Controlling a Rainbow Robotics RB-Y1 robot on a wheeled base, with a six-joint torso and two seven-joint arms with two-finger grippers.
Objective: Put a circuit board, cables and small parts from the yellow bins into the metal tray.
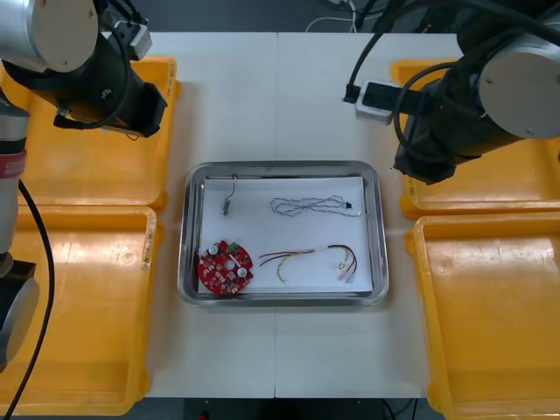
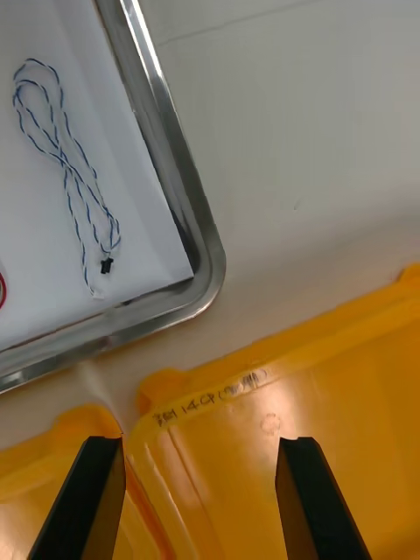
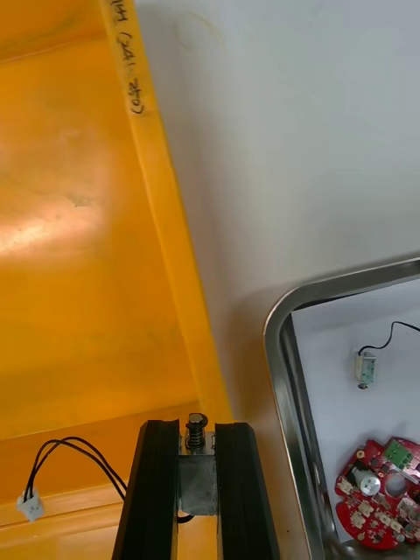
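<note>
A small metal part [image 3: 197, 479], trailing a black cable [image 3: 66, 440], is clamped in the left claw [image 3: 197, 429] over the left far yellow bin [image 1: 96, 166], close to its inner rim. A bare strip of surface [image 1: 262, 96] lies between that rim and the metal tray [image 1: 284, 166].

The front view shows what is in the tray, all well apart:
- a round red circuit board [image 1: 226, 267]
- a second small metal part [image 1: 227, 208]
- a blue and white twisted cable [image 1: 315, 206]
- a red and yellow cable [image 1: 311, 258]

The right claw [image 2: 199, 442] hangs spread and empty over the right far yellow bin [image 2: 306, 376], near the tray's corner.

Board [image 1: 226, 268], cables [image 1: 308, 255], sm. part [image 1: 227, 208] in tray [image 1: 282, 165]
</note>
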